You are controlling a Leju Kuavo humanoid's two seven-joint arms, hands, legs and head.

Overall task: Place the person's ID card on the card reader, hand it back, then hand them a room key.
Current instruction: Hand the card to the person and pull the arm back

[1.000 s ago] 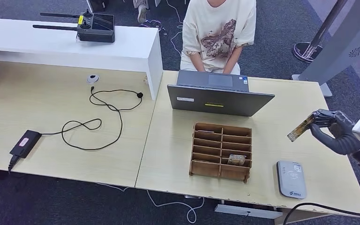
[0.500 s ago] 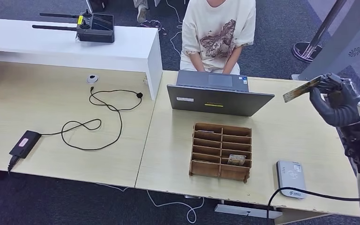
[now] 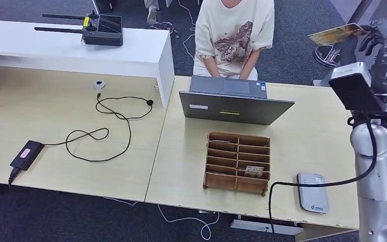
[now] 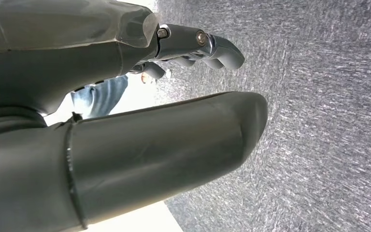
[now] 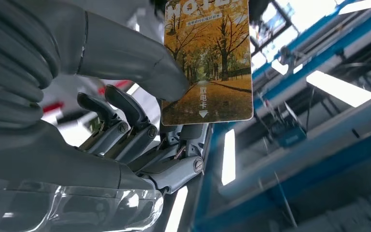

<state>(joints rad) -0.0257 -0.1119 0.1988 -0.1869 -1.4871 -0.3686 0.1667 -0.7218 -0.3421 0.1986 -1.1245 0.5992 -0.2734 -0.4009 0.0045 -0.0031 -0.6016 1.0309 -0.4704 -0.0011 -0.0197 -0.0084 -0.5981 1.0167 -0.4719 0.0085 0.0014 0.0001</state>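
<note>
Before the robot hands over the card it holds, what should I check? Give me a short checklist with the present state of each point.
1. Right hand holds the key card: ok.
2. Card is a hotel key card, not the ID: ok, print reads HOTEL.
3. Card raised above the desk: ok.
4. Person reaching to take it: not ok, hands stay behind the laptop.
5. Card reader bare: ok.
6. Left hand holds nothing: ok.
</note>
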